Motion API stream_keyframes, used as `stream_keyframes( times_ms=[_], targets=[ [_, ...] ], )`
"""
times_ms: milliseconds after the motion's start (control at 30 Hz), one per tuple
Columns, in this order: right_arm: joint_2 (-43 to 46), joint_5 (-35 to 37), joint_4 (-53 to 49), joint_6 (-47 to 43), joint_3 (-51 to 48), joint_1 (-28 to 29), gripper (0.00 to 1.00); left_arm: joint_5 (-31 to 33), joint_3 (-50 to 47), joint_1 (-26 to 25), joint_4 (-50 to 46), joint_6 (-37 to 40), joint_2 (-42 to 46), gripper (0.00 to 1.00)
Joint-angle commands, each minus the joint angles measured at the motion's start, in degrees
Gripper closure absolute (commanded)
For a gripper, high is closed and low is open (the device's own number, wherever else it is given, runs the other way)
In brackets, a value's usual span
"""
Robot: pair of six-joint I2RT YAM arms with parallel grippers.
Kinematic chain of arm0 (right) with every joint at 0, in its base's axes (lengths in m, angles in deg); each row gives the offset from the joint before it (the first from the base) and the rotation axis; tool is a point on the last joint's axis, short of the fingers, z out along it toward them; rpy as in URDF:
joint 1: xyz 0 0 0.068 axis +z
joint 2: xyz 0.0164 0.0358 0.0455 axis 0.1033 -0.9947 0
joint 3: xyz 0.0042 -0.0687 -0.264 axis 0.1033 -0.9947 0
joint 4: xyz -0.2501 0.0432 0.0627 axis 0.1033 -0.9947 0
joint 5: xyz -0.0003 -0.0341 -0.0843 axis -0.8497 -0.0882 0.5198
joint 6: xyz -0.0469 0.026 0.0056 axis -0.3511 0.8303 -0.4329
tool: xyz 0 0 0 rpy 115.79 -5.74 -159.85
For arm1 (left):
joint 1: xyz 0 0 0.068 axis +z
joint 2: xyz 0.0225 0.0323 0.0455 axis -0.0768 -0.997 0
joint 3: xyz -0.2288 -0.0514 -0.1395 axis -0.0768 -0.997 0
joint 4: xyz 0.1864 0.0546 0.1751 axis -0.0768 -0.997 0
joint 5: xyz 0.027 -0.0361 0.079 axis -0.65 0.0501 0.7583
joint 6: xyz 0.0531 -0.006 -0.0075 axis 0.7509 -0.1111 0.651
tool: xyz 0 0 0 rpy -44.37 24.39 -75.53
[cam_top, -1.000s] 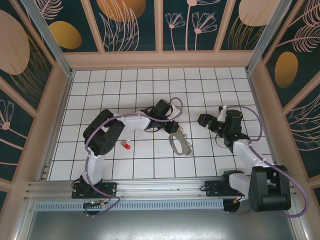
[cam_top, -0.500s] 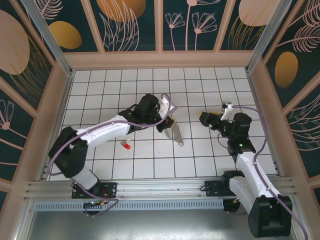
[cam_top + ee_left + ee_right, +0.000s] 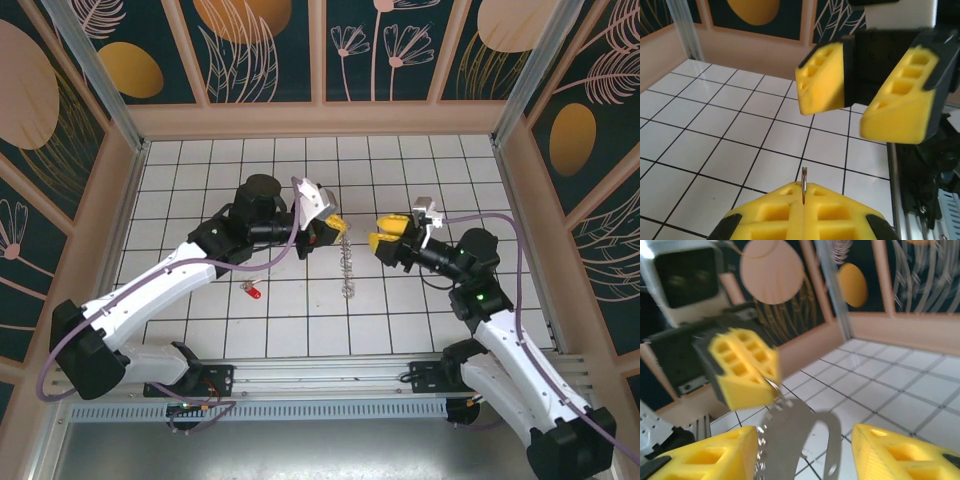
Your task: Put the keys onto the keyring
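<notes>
The keyring (image 3: 347, 268) hangs in the air above the table's middle, its grey loop and silver metal pieces dangling. My left gripper (image 3: 328, 226) is shut on its thin metal ring (image 3: 803, 184). My right gripper (image 3: 384, 241) faces it from the right, open. In the right wrist view the keyring (image 3: 785, 427) hangs between my right gripper's (image 3: 805, 436) yellow fingers; I cannot tell if they touch it. The key (image 3: 253, 292), tiny and red-headed, lies on the tiles to the left, below the left arm.
White gridded table (image 3: 200, 200) inside a walled frame with beige rails. The left arm stretches from the near left corner across the tiles. The right arm's base stands at the near right. A metal rail (image 3: 300, 385) runs along the near edge.
The left arm has lifted the keyring off the table and swung it up and back. The right gripper moved left towards it, and its jaws have narrowed.
</notes>
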Motion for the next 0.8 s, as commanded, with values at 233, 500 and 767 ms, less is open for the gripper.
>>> stream_keyframes(
  times_ms=[233,500,767],
  targets=[
    [-3.4,-3.4,-3.5,-9.7,7.3,6.9,0.56,-7.4,3.9,-0.3,-6.4,3.8,3.7,1.0],
    [-3.6,-4.7,-9.2,-16.2,9.5,7.2,0.5,-7.9,6.5,-0.3,-12.3,7.7,3.2,1.0],
    [-5.5,-5.2,-13.8,-19.2,11.5,8.3,0.57,-7.0,7.1,-0.3,-14.7,9.8,2.8,1.0]
  ],
)
